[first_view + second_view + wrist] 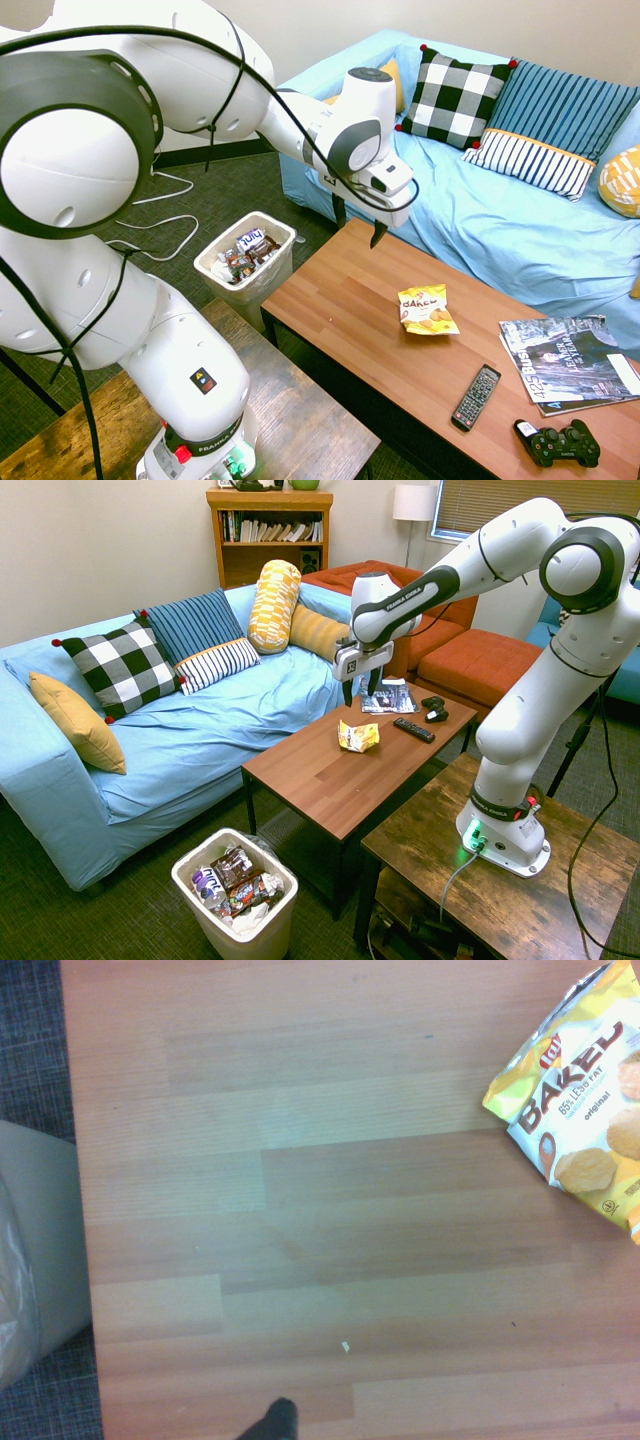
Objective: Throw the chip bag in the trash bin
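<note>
Living room, blue sofa (520, 230) behind, and a wooden coffee table (350, 300) where the chip bag (427, 309) lies flat near the middle, well apart from the remote (476, 397), the magazines (570, 362) and the game controller (558, 444). Above the table, off to the bag's side and holding nothing, hangs the gripper (357, 225), fingers apart. Down on the carpet by the table's end stands the trash bin (246, 262), already holding wrappers. The bag looks light, crinkly and slick (probably mostly air), so it should crush and slide rather than resist. My pick is a pinch across a puffed edge or the crimped top band, closing firmly; a light squeeze on the glossy face could slip.
</note>
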`<state>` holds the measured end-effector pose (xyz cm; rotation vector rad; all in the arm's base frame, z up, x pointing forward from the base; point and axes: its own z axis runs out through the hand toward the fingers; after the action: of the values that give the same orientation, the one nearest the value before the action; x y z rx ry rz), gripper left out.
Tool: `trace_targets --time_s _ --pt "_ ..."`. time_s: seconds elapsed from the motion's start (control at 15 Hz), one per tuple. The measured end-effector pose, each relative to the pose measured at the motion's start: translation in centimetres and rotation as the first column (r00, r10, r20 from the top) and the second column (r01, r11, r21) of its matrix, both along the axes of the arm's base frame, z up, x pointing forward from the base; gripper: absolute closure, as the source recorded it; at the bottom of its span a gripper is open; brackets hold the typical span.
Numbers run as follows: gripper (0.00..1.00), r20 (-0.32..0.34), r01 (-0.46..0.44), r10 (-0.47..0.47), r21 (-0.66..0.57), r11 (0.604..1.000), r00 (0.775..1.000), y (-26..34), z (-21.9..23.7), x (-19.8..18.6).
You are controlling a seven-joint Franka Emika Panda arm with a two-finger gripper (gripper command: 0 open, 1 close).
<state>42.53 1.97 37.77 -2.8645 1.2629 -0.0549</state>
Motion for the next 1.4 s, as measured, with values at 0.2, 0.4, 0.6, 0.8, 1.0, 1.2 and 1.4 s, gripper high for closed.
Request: trace_targets --time_s 0.2,0.4,0.6,0.8,1.0,1.2,1.4 --pt "0.0 -0.004 0.013 -0.013 -0.02 1.0 1.0 0.1 -0.8 0.6" --pt "0.0 0.006 0.109 -0.109 -0.047 0.993 0.994 -0.9 -4.0 3.3" --pt "0.0 0.009 0.252 -0.252 -0.053 0.966 0.968 -3.5 -7.8 6.9" --pt "0.0 -0.011 0.352 -0.353 -0.051 0.935 0.936 -4.9 -12.3 10.5" --pt "0.0 -0.039 0.418 -0.422 -0.081 0.905 0.906 -6.4 -17.7 13.5" --pt "0.0 -0.052 0.453 -0.46 -0.113 0.884 0.886 -7.7 -21.8 15.5" --pt "0.0 -0.057 0.469 -0.48 -0.141 0.872 0.875 -8.7 -24.4 16.5"
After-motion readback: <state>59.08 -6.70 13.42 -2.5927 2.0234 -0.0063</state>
